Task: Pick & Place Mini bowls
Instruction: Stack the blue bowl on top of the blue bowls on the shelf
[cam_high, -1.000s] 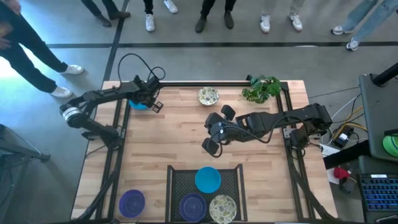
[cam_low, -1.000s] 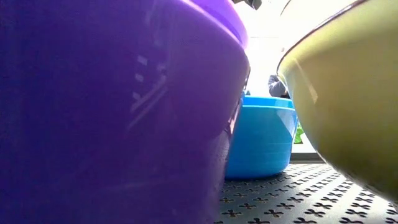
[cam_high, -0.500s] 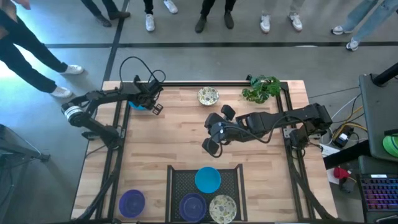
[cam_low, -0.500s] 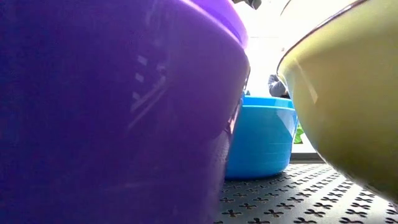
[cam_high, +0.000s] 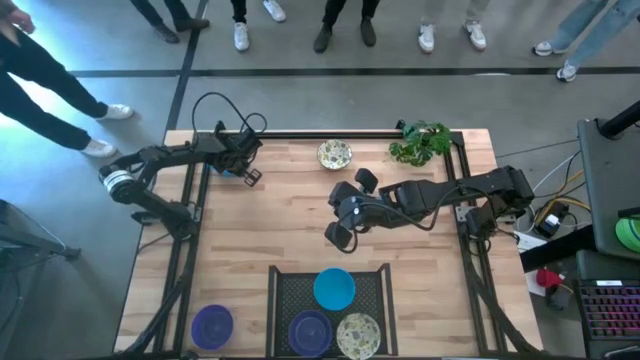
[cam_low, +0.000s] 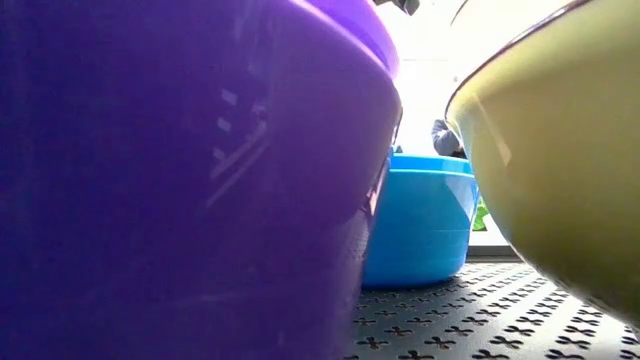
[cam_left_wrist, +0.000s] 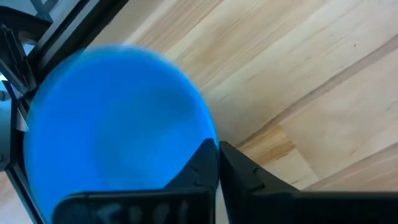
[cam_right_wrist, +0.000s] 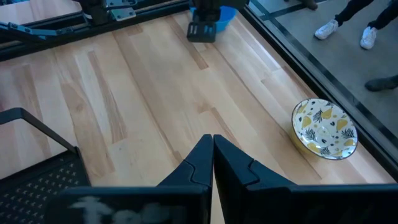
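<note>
Pale wood planks cover the bench (cam_high: 290, 225), which stands on a grey floor with people's legs and shoes along its far side. A black wire-mesh tray (cam_high: 296, 292) sits at the middle of the near edge. It holds three mini bowls: a blue bowl (cam_high: 334, 288) toward the tray's far side, a purple bowl (cam_high: 309, 331) and a speckled cream bowl (cam_high: 359, 333) side by side at its near side. Three bowls look placed, judging by that.

Three remain outside. A second purple bowl (cam_high: 212, 325) rests near the bench's near left corner, just left of the tray. A cream bowl with leaf print (cam_right_wrist: 324, 129) lies by the far edge, near a leafy plant (cam_high: 421, 142) at the far right corner. A second blue bowl (cam_left_wrist: 112, 130) sits at the far left corner, against the black frame rail.

That last bowl is the one in hand. The left gripper (cam_left_wrist: 217, 163) is at the far left corner with its dark fingers pressed together at the bowl's rim; whether the rim is actually pinched between them cannot be told. The right gripper (cam_right_wrist: 212, 155) waits over the bench's middle, fingers closed on nothing.

All the bowls are round, shallow and smooth, with a glossy plastic look. The tray floor is perforated with small crosses.
</note>
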